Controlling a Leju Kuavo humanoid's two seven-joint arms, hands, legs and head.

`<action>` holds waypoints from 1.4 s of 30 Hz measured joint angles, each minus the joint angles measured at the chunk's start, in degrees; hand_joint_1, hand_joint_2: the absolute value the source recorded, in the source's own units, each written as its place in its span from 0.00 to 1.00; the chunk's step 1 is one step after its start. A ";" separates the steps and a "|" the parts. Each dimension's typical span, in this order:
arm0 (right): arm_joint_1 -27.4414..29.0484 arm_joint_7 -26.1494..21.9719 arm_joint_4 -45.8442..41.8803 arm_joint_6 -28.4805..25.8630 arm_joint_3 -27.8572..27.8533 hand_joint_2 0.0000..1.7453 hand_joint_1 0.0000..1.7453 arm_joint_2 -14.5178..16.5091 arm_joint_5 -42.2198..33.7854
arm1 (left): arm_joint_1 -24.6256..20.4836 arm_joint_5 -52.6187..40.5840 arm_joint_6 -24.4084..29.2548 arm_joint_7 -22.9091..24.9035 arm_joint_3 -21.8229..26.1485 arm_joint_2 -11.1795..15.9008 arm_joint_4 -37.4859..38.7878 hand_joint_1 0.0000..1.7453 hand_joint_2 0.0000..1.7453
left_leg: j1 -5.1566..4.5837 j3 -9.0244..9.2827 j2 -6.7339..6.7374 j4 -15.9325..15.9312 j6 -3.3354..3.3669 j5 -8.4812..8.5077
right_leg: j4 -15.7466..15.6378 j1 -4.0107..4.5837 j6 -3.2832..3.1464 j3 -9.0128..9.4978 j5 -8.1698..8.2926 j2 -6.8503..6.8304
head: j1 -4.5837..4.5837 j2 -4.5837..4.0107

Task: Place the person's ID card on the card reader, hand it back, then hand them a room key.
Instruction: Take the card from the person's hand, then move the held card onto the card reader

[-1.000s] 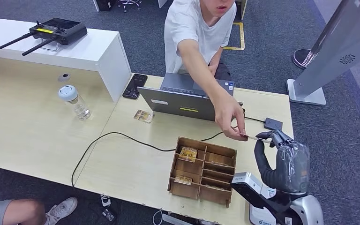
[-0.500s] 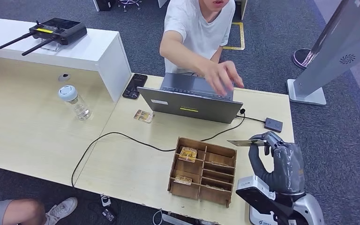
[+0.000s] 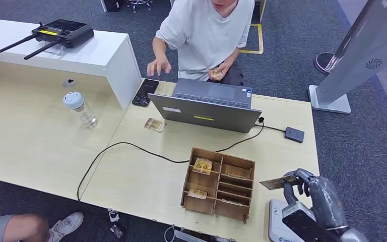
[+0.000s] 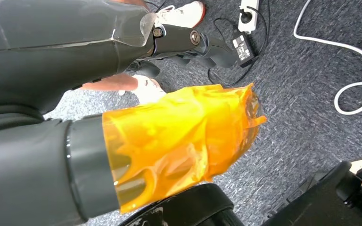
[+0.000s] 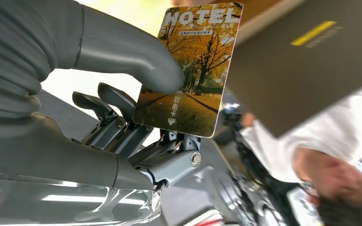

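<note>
My right hand [image 3: 316, 194] pinches a card [image 3: 278, 182] between thumb and fingers; up close the card [image 5: 191, 70] shows yellow trees and the word HOTEL, and my thumb [image 5: 136, 59] covers part of its edge; the card hangs over the near right corner of the table [image 3: 146, 176], beside the wooden box [image 3: 218, 184] with little cards in its slots; the white reader [image 3: 276, 227] sits under my wrist, mostly hidden; a small black box [image 3: 294, 134] lies further off, near the laptop [image 3: 204, 112]; the person [image 3: 206, 30] sits behind it, head cut off, holding something small I can't make out; my left hand [image 4: 179, 136] has only its thumb wrapped in orange film, and its fingers show.
</note>
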 joint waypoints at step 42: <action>4.76 4.75 6.87 11.11 -4.34 1.00 1.00 -11.71 -16.38 | 0.09 -1.33 0.40 0.31 0.04 0.08 0.00 0.00 0.00 | -0.01 0.00 0.02 0.00 0.03 -0.02 | 0.00 -0.01 0.05 -0.01 -0.03 0.03 | 0.00 0.00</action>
